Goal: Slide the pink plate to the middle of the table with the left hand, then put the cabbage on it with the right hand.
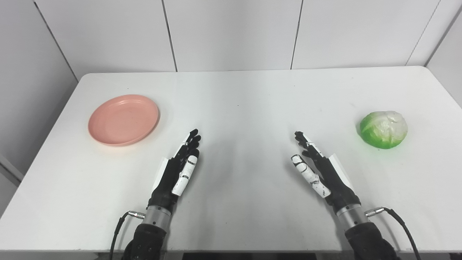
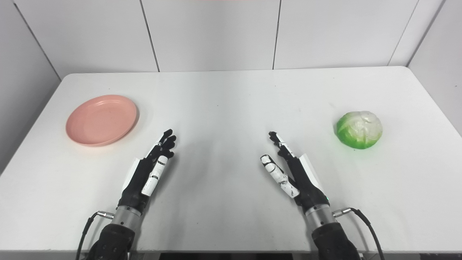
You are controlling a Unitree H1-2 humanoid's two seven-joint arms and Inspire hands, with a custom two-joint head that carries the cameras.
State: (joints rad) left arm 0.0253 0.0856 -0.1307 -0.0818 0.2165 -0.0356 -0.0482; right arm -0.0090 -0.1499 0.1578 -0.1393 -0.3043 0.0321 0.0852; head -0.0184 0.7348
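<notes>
Plate [image 1: 123, 120], pink, lay flat at table [image 1: 238, 94] far left, round (no long axis). Cabbage [image 1: 383, 129] sat far right. Left hand [image 1: 179, 169] & right hand [image 1: 319, 169] empty, fingers extended, pointing fwd.

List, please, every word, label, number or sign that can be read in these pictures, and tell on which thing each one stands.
There are none.
pink plate: plain, no print.
cabbage: no sticker or label.
table: bare white top, only small dark specks.
left robot hand and right robot hand: black and white parts, no readable marking.
</notes>
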